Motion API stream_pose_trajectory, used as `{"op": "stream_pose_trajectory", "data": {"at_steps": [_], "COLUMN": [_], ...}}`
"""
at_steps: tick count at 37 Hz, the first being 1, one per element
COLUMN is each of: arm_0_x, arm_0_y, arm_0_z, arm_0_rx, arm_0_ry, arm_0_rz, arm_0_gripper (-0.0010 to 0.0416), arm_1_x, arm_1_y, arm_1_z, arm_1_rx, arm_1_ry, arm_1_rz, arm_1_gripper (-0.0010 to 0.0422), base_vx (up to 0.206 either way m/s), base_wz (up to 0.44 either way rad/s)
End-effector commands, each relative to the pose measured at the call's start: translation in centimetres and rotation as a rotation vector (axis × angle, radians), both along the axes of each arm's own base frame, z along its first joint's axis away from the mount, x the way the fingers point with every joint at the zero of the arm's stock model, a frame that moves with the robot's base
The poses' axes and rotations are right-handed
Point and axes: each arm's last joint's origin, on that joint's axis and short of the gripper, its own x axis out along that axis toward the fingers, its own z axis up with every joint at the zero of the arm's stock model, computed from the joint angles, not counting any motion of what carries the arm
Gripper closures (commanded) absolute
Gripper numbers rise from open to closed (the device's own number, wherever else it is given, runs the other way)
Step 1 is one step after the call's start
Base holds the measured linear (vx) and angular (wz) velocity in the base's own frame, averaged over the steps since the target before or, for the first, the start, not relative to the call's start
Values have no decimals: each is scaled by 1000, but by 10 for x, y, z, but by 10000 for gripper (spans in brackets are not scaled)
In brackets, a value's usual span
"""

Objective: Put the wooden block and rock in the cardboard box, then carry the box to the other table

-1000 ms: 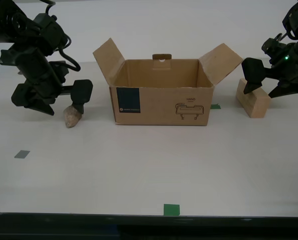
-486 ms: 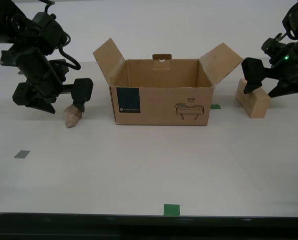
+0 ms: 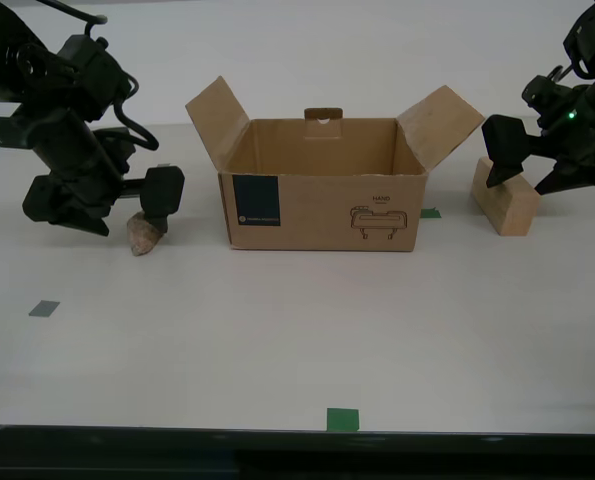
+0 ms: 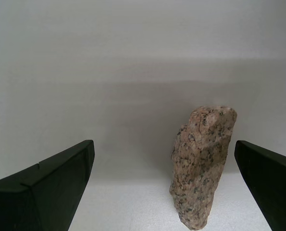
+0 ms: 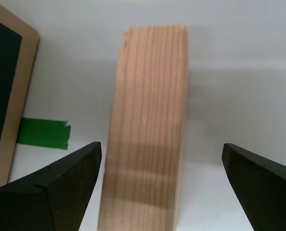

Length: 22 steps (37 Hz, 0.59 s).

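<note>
The cardboard box (image 3: 322, 210) stands open in the middle of the table, flaps spread. The rock (image 3: 143, 233) lies on the table at the exterior view's left of the box. My second gripper (image 3: 117, 205) is open and straddles it. In the second wrist view the speckled rock (image 4: 203, 163) sits between the spread fingers (image 4: 46, 187), touching neither. The wooden block (image 3: 507, 208) lies at the exterior view's right of the box. My first gripper (image 3: 532, 170) hangs open over it, and the block (image 5: 150, 125) fills the gap between the black fingers (image 5: 61, 187).
Green tape marks (image 3: 342, 419) (image 3: 430, 212) and a grey mark (image 3: 43, 308) lie on the white tabletop. The table's dark front edge (image 3: 297, 440) runs along the exterior view's bottom. A green strip (image 5: 43, 133) shows beside the box's corner.
My second gripper has sunk slightly around the rock and its arm has leaned a little to the exterior view's left. The first arm, block and box have not moved.
</note>
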Motion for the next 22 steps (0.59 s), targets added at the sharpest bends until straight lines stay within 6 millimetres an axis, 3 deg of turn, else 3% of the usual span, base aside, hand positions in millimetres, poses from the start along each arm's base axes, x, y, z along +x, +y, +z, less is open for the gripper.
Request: {"op": "stream_pose_trajectory", "data": {"at_steps": [1, 22], "arm_0_x": [2, -8], "arm_0_y": [1, 4], "arm_0_z": [1, -8], "arm_0_rx": [-1, 6], "arm_0_ry": [-32, -36], "arm_0_rz": [0, -5], "arm_0_gripper": [55, 56], "arm_1_x": [1, 3], "arm_1_y": [0, -1], "arm_1_z": [1, 1], "arm_1_rx": [0, 5], "arm_1_ry": [-15, -34], "arm_1_rz": [-3, -23], "arm_1_gripper": [12, 12], "base_vx": [0, 0], "base_wz": [0, 0]}}
